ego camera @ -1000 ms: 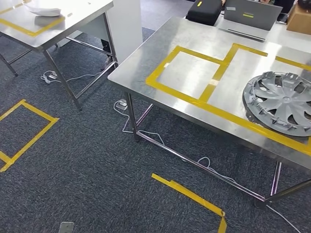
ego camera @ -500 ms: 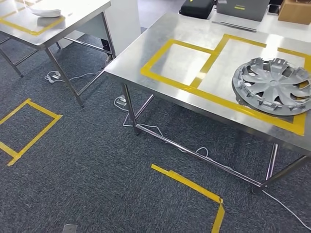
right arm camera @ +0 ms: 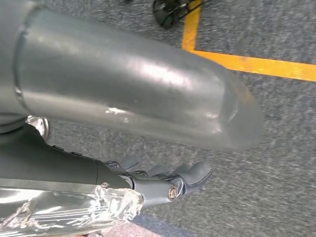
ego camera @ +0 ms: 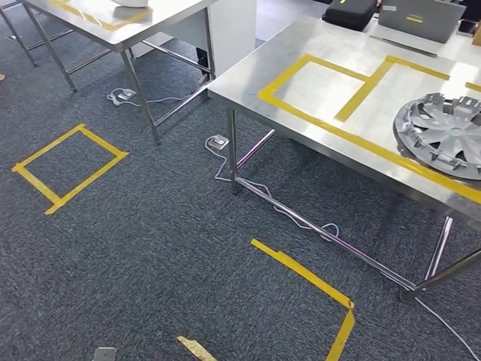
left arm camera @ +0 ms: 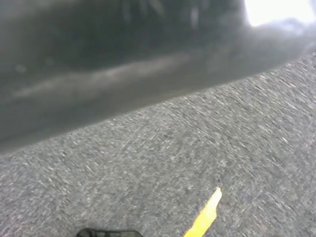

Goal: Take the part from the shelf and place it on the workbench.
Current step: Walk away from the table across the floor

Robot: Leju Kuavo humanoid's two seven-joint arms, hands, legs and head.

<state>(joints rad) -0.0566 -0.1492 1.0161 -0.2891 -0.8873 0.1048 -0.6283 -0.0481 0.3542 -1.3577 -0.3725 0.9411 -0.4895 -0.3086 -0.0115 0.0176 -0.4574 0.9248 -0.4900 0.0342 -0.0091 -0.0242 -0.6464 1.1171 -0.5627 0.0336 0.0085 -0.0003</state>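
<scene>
Your right hand hangs over the carpet, fingers loosely extended, holding nothing (left hand's state: cannot tell). The hubcap lies on the counter.

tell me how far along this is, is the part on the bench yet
Looks done: a grey wheel cover lies on the steel workbench, partly over its yellow tape lines. In hand: nothing, since the right hand hangs over the carpet with its fingers straight and empty. Left: possibly nothing. I cannot tell whether another part needs fetching.
</scene>
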